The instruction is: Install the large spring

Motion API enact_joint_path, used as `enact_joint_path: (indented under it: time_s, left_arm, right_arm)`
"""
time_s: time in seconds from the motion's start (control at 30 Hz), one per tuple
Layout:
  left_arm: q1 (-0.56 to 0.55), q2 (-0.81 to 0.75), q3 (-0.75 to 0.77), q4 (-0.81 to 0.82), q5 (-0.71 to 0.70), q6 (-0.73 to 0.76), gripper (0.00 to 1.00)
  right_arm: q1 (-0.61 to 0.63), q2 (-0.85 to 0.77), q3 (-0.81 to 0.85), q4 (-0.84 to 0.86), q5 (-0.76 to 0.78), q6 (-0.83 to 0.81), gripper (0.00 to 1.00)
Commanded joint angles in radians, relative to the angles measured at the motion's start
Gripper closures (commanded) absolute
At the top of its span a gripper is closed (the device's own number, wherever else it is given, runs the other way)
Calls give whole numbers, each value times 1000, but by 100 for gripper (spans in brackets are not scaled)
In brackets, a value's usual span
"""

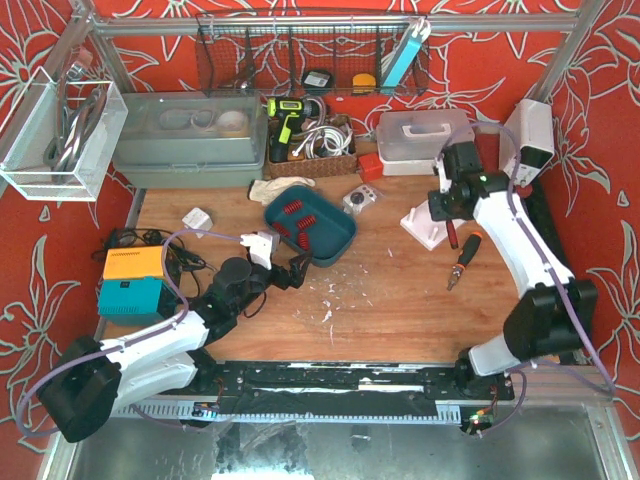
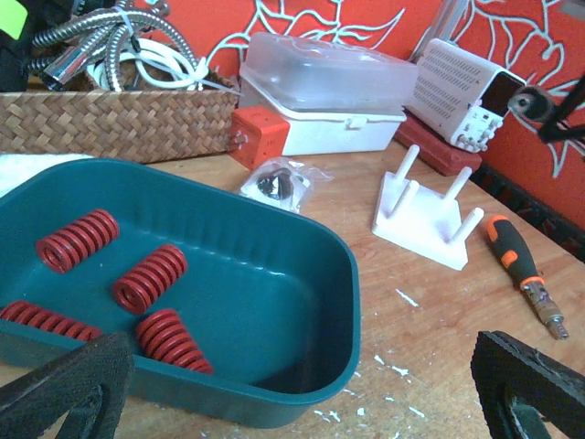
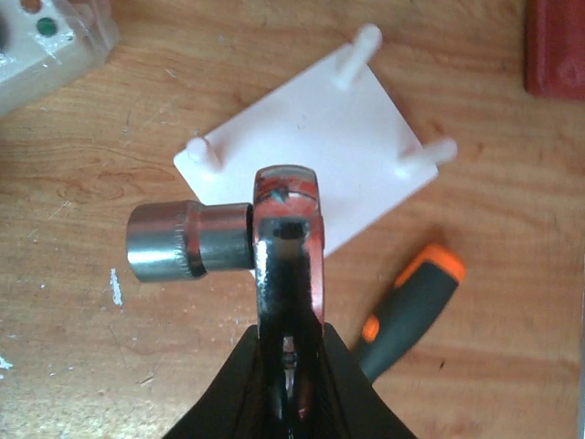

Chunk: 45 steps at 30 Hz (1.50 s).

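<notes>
Starting at the near side, the left claw (image 1: 293,268) sits low over the near-left part of the bench, fingers spread wide with nothing between them. It faces the teal tray (image 2: 306,302), which sits about mid-bench. Four red springs (image 2: 149,277) lie on their sides on the tray floor, all loose, none on a peg. Honestly can't tell which one counts as the large one.

Over toward the right edge, the right claw (image 3: 289,357) is clamped tight on a ratchet (image 3: 288,229) with a shiny socket (image 3: 174,240) sticking out sideways. It hovers right above the white peg plate (image 3: 311,137), which lies flat on the wood with its pegs bare. An orange-and-black-handled tool (image 3: 402,311) lies just beside the plate, on its near side.

Along the far edge there's a wicker basket (image 2: 119,123) full of hoses and cables, with a lidded white box (image 2: 320,91) next to it.
</notes>
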Motion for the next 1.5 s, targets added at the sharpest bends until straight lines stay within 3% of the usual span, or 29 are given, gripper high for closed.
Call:
enact_joint_path:
  time_s: [0.0,0.17,0.43,0.53,1.1,1.47]
  left_arm:
    - [-7,-2,-2,3,-16,6,0]
    - [-7,-6,-2,4,-15,5,0]
    - [-7,7,-1,5,-13,7,0]
    - [-7,7,-1,6,-16,7,0]
    - [-7,-3,-3,6,-10,5,0]
    - [-7,19,1,10,-10,2,0]
  right_arm:
    - [2,-123,-110,74,83,192,100]
    - [3,-135,-165,-12,220,490,100]
    - [2,-106,-431,170,106,696,100]
    - [1,-68,-451,182,101,744,100]
    - [1,57,-499,221,102,787,66]
    - [4,-247,-530,149,45,640,55]
